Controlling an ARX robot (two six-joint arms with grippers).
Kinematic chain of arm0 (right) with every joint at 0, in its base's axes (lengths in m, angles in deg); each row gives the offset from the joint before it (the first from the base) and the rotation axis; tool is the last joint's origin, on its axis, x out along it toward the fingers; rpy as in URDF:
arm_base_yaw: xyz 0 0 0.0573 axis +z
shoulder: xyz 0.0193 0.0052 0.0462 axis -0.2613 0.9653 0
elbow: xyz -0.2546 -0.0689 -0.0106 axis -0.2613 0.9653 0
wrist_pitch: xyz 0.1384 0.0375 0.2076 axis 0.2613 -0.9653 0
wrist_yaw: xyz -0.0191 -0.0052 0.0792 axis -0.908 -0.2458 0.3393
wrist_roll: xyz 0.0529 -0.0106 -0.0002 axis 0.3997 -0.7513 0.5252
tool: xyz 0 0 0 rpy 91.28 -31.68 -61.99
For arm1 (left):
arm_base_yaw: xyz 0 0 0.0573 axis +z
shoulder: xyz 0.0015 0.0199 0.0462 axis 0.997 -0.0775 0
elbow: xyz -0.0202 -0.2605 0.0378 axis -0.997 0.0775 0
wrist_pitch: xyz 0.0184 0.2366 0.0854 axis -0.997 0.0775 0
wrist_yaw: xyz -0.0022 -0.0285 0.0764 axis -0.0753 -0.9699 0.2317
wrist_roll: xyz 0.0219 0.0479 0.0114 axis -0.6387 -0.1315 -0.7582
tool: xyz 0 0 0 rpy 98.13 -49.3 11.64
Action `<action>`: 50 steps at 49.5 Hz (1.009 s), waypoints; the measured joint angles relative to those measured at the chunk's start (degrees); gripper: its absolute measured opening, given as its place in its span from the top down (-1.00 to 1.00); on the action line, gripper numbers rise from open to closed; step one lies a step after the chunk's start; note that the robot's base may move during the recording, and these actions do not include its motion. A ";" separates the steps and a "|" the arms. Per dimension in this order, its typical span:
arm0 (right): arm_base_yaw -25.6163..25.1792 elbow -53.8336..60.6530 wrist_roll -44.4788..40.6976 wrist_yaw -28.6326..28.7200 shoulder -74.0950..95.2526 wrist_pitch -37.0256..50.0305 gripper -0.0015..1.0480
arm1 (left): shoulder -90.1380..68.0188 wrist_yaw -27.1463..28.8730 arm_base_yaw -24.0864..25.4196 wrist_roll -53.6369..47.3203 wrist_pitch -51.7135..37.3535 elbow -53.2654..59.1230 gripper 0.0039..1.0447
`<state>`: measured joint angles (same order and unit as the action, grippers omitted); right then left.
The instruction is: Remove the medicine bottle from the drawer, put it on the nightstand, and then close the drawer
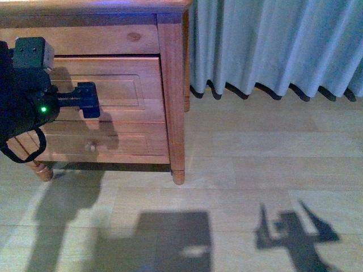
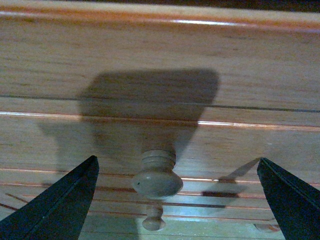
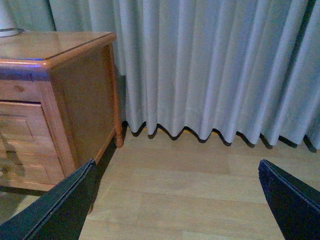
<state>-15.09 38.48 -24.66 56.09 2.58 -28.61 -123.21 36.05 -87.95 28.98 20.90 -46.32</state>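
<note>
The nightstand (image 1: 170,85) stands at the left; its side and glossy top also show in the right wrist view (image 3: 85,85). The drawer (image 1: 130,85), the taller one with a recessed panel, looks shut. My left gripper (image 1: 88,101) is open right in front of it. In the left wrist view the round pale knob (image 2: 157,177) sits between the spread fingers (image 2: 60,205), untouched, on the drawer front (image 2: 240,145). My right gripper (image 3: 176,162) is open and empty above the floor, right of the nightstand. The medicine bottle is hidden.
The shallower drawer (image 1: 130,141) with its own knob (image 1: 91,146) lies below; that knob also shows in the left wrist view (image 2: 153,220). A grey curtain (image 1: 272,45) hangs behind, over wooden floor (image 1: 255,158). A white object's base (image 3: 7,20) stands on the nightstand top.
</note>
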 joint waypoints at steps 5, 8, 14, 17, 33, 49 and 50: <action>0.00 0.00 0.00 0.00 0.00 0.00 -0.87 | -0.17 -0.04 -0.13 -0.50 0.00 -0.35 -0.69; 0.00 -0.02 0.00 0.00 0.00 0.00 -0.87 | -0.28 -0.04 -0.24 -0.63 0.00 -0.42 -0.46; 0.00 0.00 0.00 0.00 0.00 0.00 -0.87 | -1.01 0.87 -0.48 -0.90 0.02 -0.70 0.01; 0.00 0.00 0.00 0.00 0.00 0.00 -0.87 | -1.05 1.42 -0.39 -0.90 0.00 -0.74 0.21; 0.00 0.00 0.00 0.00 0.00 0.00 -0.87 | -1.05 1.95 -0.20 -0.90 -1.14 -0.02 0.50; 0.00 -0.02 0.00 0.00 0.00 0.00 -0.87 | 3.72 2.45 -0.70 -0.81 -6.82 11.54 0.50; 0.00 -0.02 0.00 0.00 0.00 0.00 -0.87 | 4.55 2.60 -0.79 -0.79 -7.76 13.55 0.50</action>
<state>-15.09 38.46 -24.66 56.09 2.58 -28.61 -118.66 38.66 -88.74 28.19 13.14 -32.76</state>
